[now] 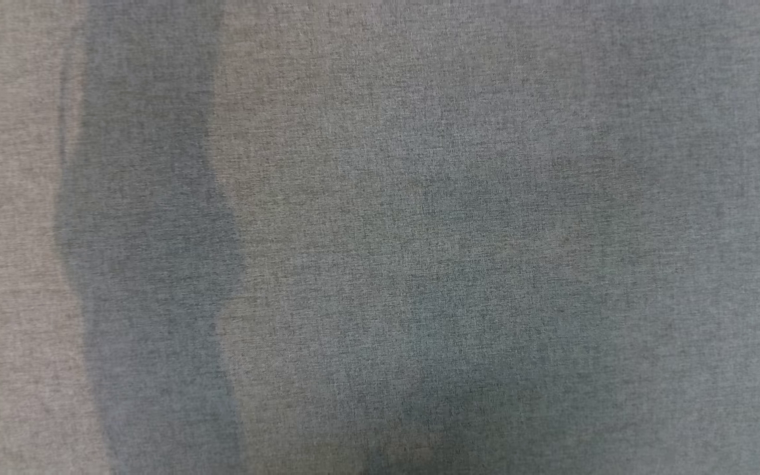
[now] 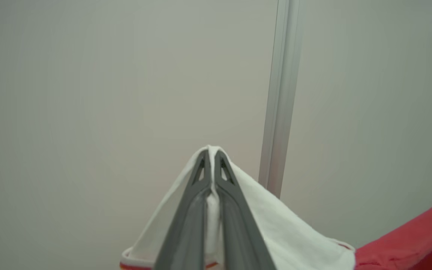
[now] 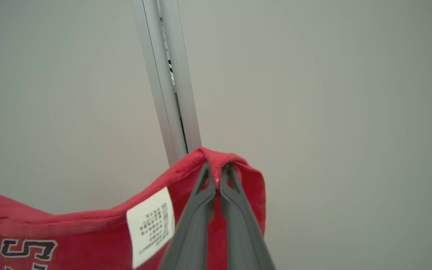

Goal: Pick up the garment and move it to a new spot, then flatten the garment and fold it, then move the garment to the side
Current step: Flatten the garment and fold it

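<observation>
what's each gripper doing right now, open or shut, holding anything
left gripper: shut, pinching a white fold of the garment
right gripper: shut, pinching a red edge of the garment

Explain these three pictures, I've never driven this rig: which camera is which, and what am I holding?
It is a two-armed wheeled robot. The head camera looks down on grey woven cloth, blurred, with darker bands. The other two cameras sit on the wrists, looking along each arm's jaws. The left jaws are shut on the white part of a red-and-white fabric garment; the right jaws are shut on its red edge, beside a white care label. Behind both: a pale wall and a silver metal post.
</observation>
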You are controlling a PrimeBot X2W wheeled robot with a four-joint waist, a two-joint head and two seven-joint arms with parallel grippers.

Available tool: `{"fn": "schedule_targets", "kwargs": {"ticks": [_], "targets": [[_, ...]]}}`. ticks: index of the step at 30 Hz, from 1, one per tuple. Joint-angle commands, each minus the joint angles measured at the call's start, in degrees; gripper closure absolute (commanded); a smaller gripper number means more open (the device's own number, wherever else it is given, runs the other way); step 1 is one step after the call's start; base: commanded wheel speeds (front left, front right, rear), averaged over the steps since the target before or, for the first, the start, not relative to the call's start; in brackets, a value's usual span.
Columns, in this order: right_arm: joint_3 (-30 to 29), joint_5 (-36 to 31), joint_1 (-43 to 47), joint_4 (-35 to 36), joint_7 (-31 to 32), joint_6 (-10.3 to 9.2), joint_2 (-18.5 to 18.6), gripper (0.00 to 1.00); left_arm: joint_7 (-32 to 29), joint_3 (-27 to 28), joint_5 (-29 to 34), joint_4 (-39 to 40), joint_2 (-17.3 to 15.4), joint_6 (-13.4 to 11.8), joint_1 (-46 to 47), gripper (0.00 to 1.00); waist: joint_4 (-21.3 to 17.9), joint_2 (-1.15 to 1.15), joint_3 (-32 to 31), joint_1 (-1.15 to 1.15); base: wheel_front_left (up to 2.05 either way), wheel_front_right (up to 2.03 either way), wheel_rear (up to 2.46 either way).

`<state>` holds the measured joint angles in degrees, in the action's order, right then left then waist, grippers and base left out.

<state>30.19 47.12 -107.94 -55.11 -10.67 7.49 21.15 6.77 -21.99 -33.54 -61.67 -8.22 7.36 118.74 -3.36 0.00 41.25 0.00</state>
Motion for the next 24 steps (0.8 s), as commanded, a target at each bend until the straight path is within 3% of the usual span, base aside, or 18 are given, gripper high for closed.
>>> {"fn": "schedule_targets", "kwargs": {"ticks": [1,8,16,24], "targets": [[0.9,1.6,2.6,0.8,-0.5,0.01,0.6,1.0,1.4,-0.7,-1.4,1.3,-0.2,0.1,-3.1,1.0,0.4,0.0,-1.1,0.0,0.0,0.0,0.0],[3.7,5.3,11.4,4.1,-2.1,0.01,1.7,1.0,4.5,-2.7,-6.8,7.5,-2.8,0.1,-14.9,1.0,0.5,0.0,-5.2,0.0,0.0,0.0,0.0],[5.9,8.1,27.1,10.8,-4.2,0.01,3.4,1.0,7.5,-2.8,-11.5,18.5,-6.0,0.1,-35.4,1.0,0.2,0.0,-11.8,0.0,0.0,0.0,0.0],[1.6,6.9,47.0,21.6,-4.6,0.01,5.4,1.0,8.4,0.3,-11.9,36.3,-8.3,-5.1,-59.3,1.0,0.9,0.0,-18.5,0.0,0.0,0.0,0.0]]}}
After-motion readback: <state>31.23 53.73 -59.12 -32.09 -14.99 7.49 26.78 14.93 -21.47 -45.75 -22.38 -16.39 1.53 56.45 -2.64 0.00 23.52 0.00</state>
